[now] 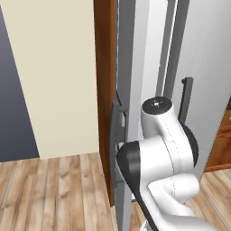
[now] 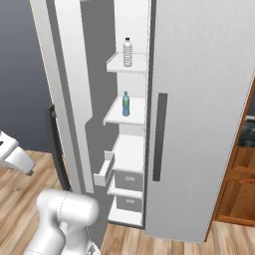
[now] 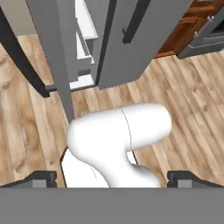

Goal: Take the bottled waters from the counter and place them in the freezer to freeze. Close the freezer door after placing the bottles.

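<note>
The freezer [image 2: 130, 149] stands open, showing white shelves and drawers. The whitish bottled water [image 2: 128, 52] stands upright on an upper shelf. The blue-tinted bottled water [image 2: 126, 104] stands upright one shelf lower. The freezer door [image 2: 67, 94] is swung partly open on the left, its dark bar handle [image 1: 114, 135] on the outer face. My gripper [image 3: 113, 180] is open, its fingertips [image 3: 41, 178] wide apart with nothing between them. It looks down past the door's edge [image 3: 57, 48] at the floor. The counter is out of view.
The plain grey door [image 2: 199, 99] to the right is shut, with a dark vertical handle [image 2: 159, 137]. Brown wooden cabinets [image 2: 239, 184] stand further right. A wooden side panel [image 1: 104, 90] and a cream wall [image 1: 54, 76] flank the freezer on the left. The floor [image 3: 183, 100] is planked wood.
</note>
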Motion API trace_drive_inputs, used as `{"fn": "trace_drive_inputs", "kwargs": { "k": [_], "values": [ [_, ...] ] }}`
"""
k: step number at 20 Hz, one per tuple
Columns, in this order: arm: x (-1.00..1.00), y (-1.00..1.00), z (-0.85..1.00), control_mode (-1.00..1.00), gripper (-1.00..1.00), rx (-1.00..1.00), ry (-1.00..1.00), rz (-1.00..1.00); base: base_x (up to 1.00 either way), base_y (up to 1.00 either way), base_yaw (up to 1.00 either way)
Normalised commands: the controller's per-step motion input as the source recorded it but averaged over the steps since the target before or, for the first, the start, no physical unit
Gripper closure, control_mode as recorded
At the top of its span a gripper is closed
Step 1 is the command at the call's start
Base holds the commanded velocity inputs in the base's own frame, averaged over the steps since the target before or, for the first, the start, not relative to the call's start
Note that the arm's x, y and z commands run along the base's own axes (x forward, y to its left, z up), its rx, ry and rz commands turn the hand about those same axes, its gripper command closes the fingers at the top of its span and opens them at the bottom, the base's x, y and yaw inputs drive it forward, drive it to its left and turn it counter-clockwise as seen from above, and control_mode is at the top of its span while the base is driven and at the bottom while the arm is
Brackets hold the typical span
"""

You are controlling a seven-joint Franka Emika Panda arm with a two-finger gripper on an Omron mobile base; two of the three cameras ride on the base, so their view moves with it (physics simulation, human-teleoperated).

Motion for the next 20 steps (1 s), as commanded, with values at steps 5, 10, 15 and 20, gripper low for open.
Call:
{"fn": "trace_drive_inputs", "kwargs": {
  "k": [5, 10, 15, 20],
  "values": [
    [0.9, 0.96, 0.02, -1.0, -1.0, -0.23, -0.19, -0.22, 0.0, 0.0, 0.0],
    [1.0, 0.44, -0.12, -1.0, -1.0, -0.23, -0.23, -0.22, 0.0, 0.0, 0.0],
    [0.55, 0.32, -0.03, -1.0, -1.0, -0.03, -0.17, -0.1, 0.0, 0.0, 0.0],
    [0.53, 0.07, -0.48, -1.0, -1.0, -0.06, -0.09, -0.28, 0.0, 0.0, 0.0]
  ]
}}
